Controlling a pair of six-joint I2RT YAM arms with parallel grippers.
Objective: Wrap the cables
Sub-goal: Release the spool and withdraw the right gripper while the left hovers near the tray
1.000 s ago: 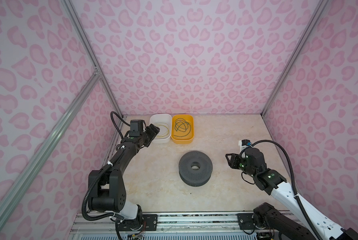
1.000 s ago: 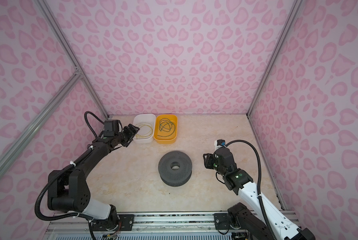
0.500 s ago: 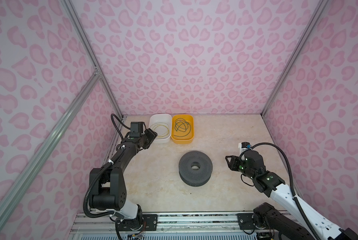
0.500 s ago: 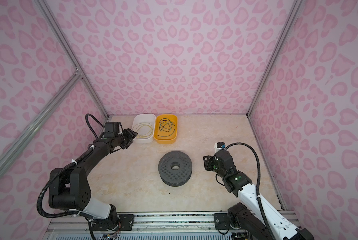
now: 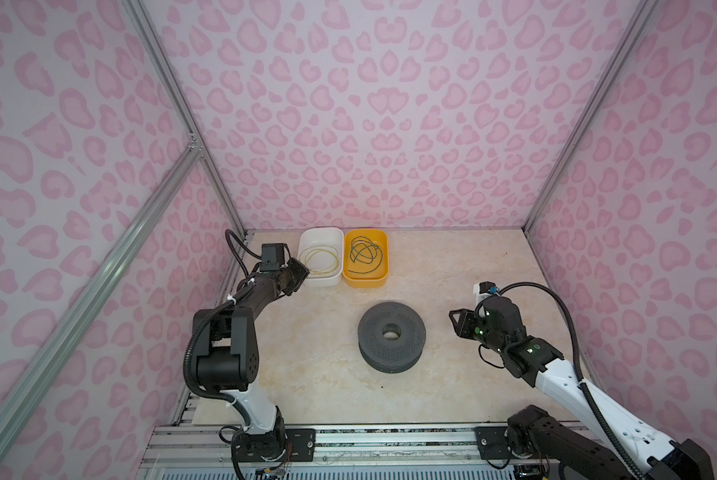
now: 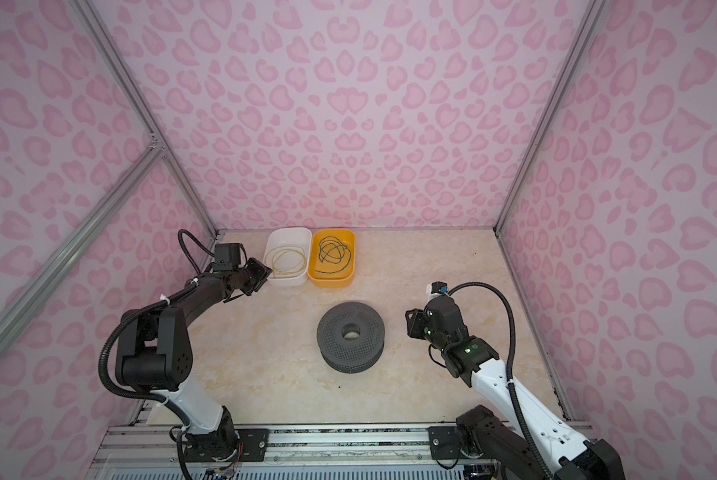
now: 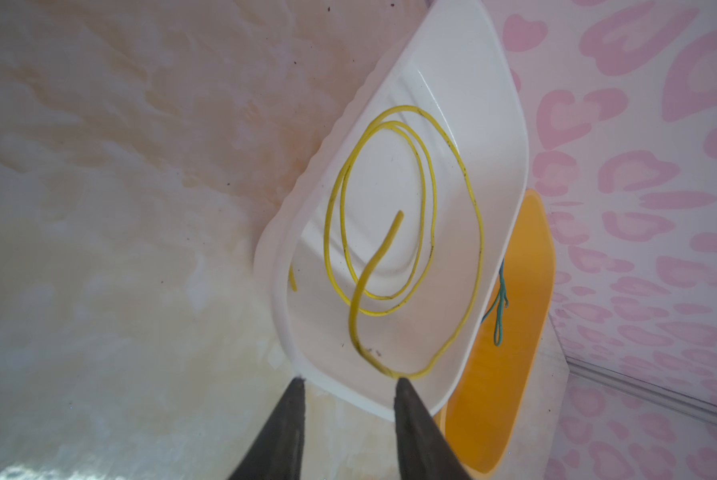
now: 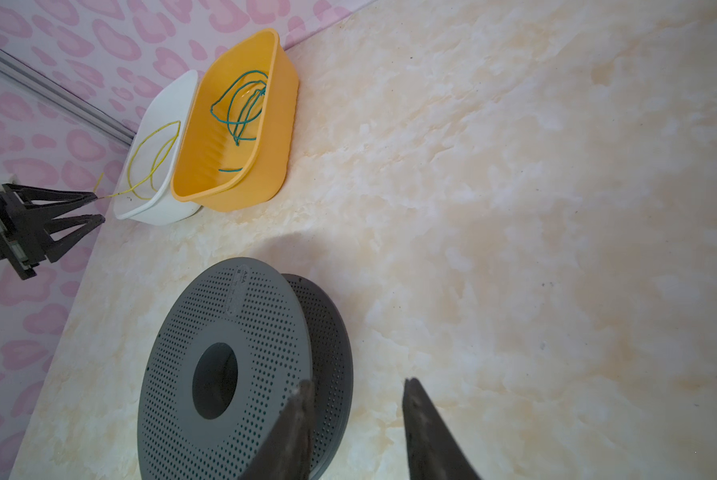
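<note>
The yellow cable (image 5: 319,259) (image 7: 431,187) lies in loose loops in a white tub (image 5: 321,283). The dark green cable (image 5: 365,253) (image 8: 240,108) is coiled in the orange tub (image 5: 365,281) beside it. My left gripper (image 5: 303,272) (image 7: 348,378) hovers at the white tub's near left corner, open with a narrow gap. A strand of yellow cable runs over the rim to one fingertip (image 7: 400,384); nothing is clamped. My right gripper (image 5: 452,322) (image 8: 357,384) stands open just right of the grey perforated spool (image 5: 391,340) (image 8: 224,374), empty.
Both tubs stand against the back wall, left of centre. The spool lies flat mid-table. Pink patterned walls with metal frame posts (image 5: 165,83) close in three sides. The arm bases sit on the front rail (image 5: 348,440).
The left gripper's jaws have narrowed a lot while it stayed at the white tub's corner, dropping slightly. The right gripper's jaws closed a little; that arm barely shifted.
</note>
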